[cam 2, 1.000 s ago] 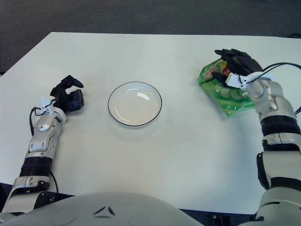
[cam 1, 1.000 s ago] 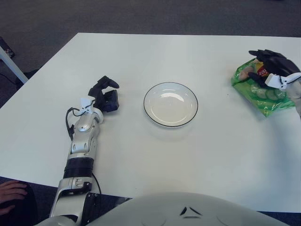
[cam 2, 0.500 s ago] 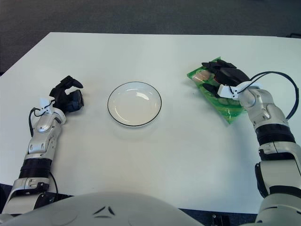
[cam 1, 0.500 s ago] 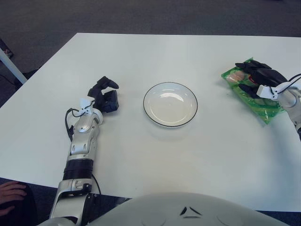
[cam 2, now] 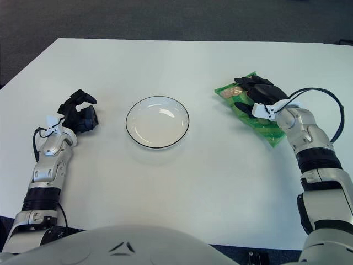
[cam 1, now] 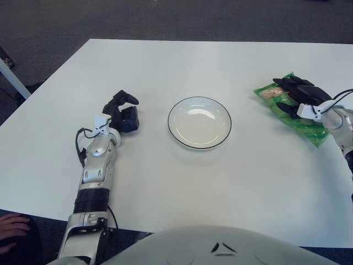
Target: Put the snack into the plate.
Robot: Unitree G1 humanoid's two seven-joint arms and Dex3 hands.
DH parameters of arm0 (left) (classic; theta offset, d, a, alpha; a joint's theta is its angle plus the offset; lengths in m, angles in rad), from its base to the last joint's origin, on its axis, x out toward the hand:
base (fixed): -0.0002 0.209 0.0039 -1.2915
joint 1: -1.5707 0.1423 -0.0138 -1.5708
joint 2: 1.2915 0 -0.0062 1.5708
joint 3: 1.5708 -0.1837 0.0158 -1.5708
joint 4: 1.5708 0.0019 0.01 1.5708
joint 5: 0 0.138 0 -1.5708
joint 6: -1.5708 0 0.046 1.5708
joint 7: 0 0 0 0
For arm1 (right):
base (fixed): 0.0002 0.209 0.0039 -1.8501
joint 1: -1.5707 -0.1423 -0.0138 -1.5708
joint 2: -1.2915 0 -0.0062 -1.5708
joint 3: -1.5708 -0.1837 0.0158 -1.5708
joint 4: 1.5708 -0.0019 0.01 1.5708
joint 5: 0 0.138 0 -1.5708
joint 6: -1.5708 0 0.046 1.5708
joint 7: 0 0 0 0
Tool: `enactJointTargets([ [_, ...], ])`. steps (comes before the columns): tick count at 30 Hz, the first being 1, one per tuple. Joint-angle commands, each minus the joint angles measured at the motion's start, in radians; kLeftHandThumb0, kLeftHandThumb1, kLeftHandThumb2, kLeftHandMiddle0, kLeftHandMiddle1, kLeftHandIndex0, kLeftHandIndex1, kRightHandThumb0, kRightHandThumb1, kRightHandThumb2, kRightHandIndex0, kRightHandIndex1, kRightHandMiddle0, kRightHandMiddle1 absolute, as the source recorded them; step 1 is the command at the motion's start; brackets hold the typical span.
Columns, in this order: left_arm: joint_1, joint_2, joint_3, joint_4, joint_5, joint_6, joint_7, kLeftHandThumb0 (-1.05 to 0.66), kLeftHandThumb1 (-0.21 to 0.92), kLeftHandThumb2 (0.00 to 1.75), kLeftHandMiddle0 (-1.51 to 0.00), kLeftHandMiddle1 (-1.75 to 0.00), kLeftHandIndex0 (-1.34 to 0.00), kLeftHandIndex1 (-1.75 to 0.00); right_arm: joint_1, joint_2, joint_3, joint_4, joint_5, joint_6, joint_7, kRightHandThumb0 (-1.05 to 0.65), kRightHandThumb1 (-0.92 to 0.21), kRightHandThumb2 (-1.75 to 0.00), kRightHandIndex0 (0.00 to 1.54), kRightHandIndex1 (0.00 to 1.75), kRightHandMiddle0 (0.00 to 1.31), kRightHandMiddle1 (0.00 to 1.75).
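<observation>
Your right hand (cam 2: 258, 95), fingers clamped over the green snack bag (cam 2: 251, 113), has dragged it closer to the plate (cam 2: 157, 121), which sits well left of those fingers.

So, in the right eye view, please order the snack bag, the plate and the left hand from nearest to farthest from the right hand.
1. The snack bag, directly under the right hand, at the table's right.
2. The plate, at the middle, to its left.
3. The left hand, at the far left side.
</observation>
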Motion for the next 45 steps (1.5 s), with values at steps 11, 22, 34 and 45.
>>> enactJointTargets([
  [11, 0.089, -0.046, -0.014, 0.044, -0.003, 0.023, 0.002, -0.44, 0.39, 1.22, -1.06, -1.75, -0.54, -1.75, 0.069, -0.006, 0.043, 0.005, -0.029, 0.034, 0.054, -0.99, -0.92, -0.97, 0.0, 0.0, 0.0, 0.47],
  [22, 0.094, -0.044, -0.016, 0.032, -0.004, 0.027, -0.001, -0.44, 0.41, 1.19, -1.04, -1.75, -0.52, -1.75, 0.065, -0.014, 0.057, 0.016, -0.05, 0.073, 0.034, -0.91, -0.92, -0.78, 0.02, 0.01, 0.01, 1.13],
  [34, 0.097, -0.048, -0.015, 0.023, -0.004, 0.027, 0.005, -0.44, 0.39, 1.22, -1.07, -1.75, -0.54, -1.75, 0.062, -0.005, 0.06, 0.056, -0.125, 0.096, -0.179, -0.51, -0.36, -1.23, 0.1, 1.62, 0.59, 1.7],
  [45, 0.1, -0.052, -0.016, 0.015, -0.001, 0.029, 0.011, -0.45, 0.38, 1.24, -1.1, -1.75, -0.55, -1.75, 0.076, 0.028, 0.043, 0.073, -0.15, 0.151, -0.399, -0.01, -0.03, -1.53, 0.81, 1.4, 0.78, 1.75],
])
